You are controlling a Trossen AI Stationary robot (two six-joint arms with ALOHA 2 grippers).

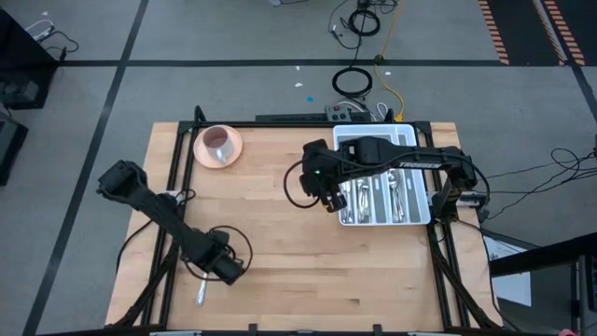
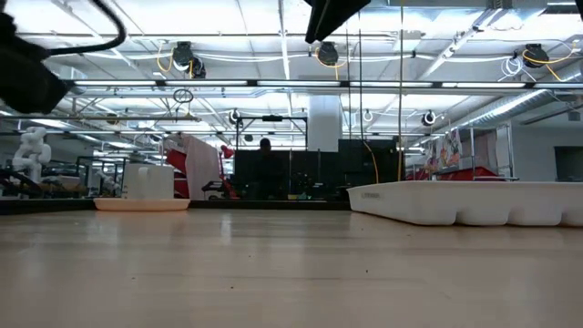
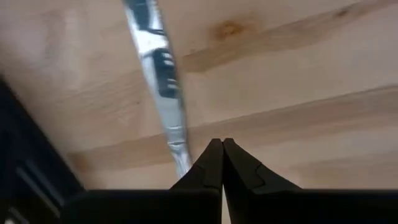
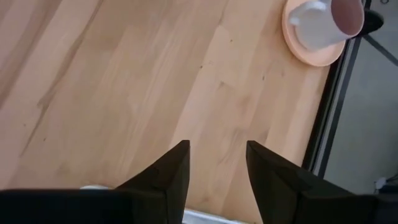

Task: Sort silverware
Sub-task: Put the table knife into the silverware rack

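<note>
Down near the front edge of the desk, well apart from the white tray, one loose piece of silverware is lying flat on the wood; its type is hard to tell. In the left wrist view the same shiny piece is running slantwise across the grain and ending just beside the left pincer, whose two tips are pressing together with nothing visible between them. By my judgement it is closing beside the handle rather than around it, so the piece looks not held and is still waiting to be carried to the tray.

More silverware is lying lengthwise in the tray's compartments, so most of the sorting seems done. The left arm is reaching low from the desk's left side, its wrist bent down over the loose piece.

The right pincer is hanging at the tray's left edge, toward the desk's middle, its arm stretching across the tray from the right. Its fingers are standing moderately apart and empty, pointing down at bare wood, with the pink saucer and cup far beyond, at the corner away from the tray
</note>
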